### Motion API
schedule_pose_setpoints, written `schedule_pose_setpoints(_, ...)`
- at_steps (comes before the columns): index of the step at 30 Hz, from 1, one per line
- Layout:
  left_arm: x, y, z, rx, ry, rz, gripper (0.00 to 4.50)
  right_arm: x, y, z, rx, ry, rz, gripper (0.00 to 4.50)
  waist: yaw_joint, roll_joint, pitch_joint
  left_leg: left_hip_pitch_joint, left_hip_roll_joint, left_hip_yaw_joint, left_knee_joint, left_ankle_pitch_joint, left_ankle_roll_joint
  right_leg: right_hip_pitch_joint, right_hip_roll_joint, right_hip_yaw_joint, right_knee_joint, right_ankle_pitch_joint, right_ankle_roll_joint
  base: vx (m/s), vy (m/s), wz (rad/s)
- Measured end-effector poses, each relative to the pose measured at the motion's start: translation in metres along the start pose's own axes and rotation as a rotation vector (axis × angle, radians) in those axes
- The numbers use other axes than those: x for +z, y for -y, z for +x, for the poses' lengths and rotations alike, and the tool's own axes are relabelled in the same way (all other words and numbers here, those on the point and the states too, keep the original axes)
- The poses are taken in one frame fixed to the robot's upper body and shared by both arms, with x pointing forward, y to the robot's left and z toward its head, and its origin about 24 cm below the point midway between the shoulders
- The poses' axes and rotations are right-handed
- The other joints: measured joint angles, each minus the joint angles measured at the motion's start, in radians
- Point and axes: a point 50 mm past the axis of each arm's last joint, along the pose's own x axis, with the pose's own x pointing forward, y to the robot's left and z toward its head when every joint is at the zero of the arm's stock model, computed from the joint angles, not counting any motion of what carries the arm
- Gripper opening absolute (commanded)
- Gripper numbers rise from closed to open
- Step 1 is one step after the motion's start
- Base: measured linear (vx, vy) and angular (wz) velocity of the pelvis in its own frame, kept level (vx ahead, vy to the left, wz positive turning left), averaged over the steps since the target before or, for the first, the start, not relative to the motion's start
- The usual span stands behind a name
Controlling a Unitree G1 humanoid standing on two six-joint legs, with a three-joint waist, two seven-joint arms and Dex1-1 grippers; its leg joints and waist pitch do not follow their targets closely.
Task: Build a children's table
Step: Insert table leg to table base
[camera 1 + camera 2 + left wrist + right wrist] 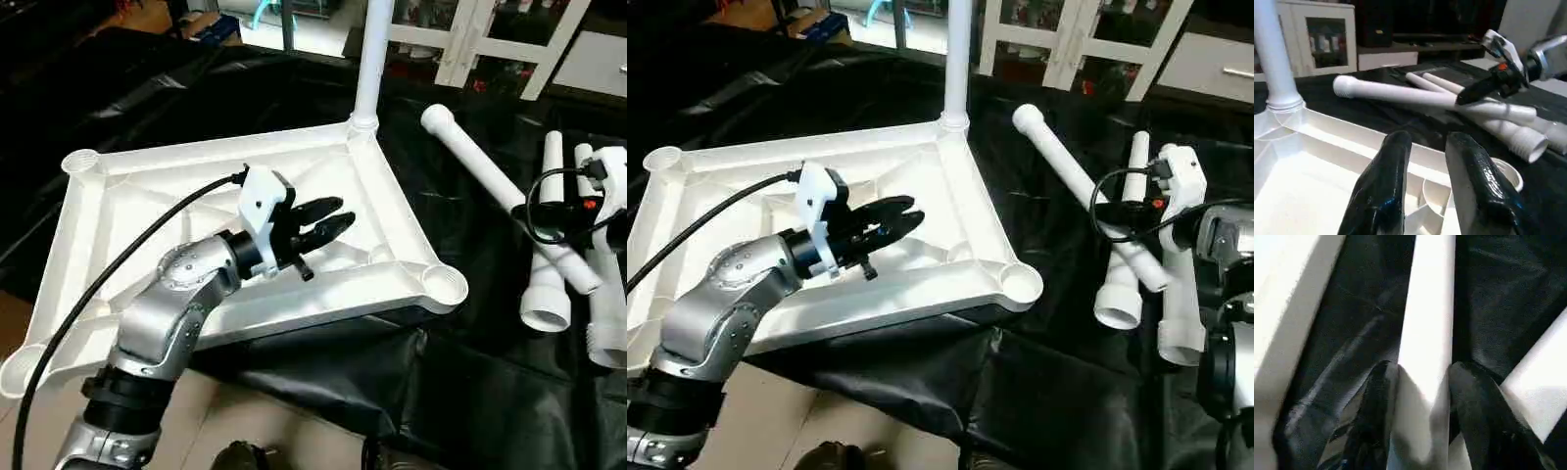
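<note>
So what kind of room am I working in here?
Probably a home living room rather than a lab or workshop: the work table is draped in black sheeting, white glass-fronted cabinets stand behind it, and the tabletop lies upside down with loose tube legs beside it.

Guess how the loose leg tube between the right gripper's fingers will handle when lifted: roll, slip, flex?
The leg tube looks like rigid, hollow plastic, so probably stiff and light. Its smooth round wall between the right gripper fingers may slip or twist. It lies on the black cover across other loose tubes, so nudging it could roll them.
</note>
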Motion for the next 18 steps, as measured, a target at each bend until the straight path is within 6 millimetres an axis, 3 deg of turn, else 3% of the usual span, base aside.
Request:
schedule_pose_setpoints(11, -0.001, 0.009, 0.015, 0.048, 0.048, -0.106, 1.44, 0.012, -0.025, -0.008, 0.194, 0.222, 0.156, 0.67, 0.006, 0.003, 0.0, 0.001, 0.0, 0.0, 0.004, 0.003, 0.002, 0.002, -0.001, 0.001, 0.0, 0.005, -0.008, 0.0, 0.0, 0.0)
schedule_pose_setpoints(12, -0.002, 0.011, 0.018, 0.051, 0.053, -0.132, 1.44, 0.016, -0.029, -0.009, 0.203, 0.234, 0.155, 0.43, 0.007, 0.004, 0.0, 0.001, 0.0, 0.0, 0.004, 0.003, 0.002, 0.002, -0.001, 0.001, 0.0, 0.005, -0.008, 0.0, 0.0, 0.0)
schedule_pose_setpoints(14, -0.001, 0.014, 0.022, 0.045, 0.055, -0.142, 1.44, 0.019, -0.032, -0.011, 0.183, 0.239, 0.104, 0.34, 0.009, 0.003, 0.0, 0.001, 0.0, 0.0, 0.003, 0.003, 0.002, 0.002, -0.001, 0.001, -0.001, 0.005, -0.008, 0.0, 0.0, 0.0)
schedule_pose_setpoints(18, -0.003, 0.014, 0.022, 0.048, 0.034, -0.123, 1.44, 0.006, -0.031, -0.003, 0.072, 0.151, -0.069, 0.34, 0.006, 0.004, 0.0, 0.0, -0.001, 0.0, 0.001, 0.003, 0.002, 0.002, 0.0, 0.0, -0.003, 0.005, -0.008, 0.0, 0.0, 0.0)
